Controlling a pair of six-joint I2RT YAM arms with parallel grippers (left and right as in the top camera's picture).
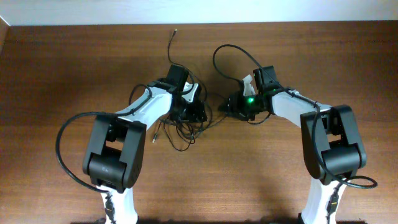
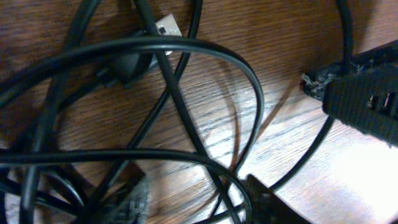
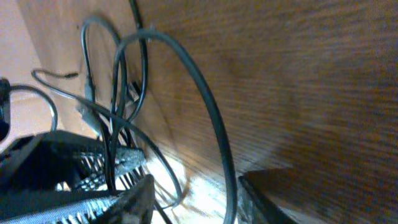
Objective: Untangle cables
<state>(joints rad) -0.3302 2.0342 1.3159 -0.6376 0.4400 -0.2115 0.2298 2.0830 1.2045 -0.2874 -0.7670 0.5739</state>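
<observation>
While the cables (image 1: 186, 127) lie in a knotty heap in the middle of the table (image 1: 56, 68), one loose tail (image 1: 170, 43) pointing at the far edge, the job looks to be at the grabbing step. The left gripper (image 2: 199, 202) and the right gripper (image 3: 193, 196) each stand half open around a strand (nothing pinched yet). Next, each must nip its strand and pull gently apart.
</observation>
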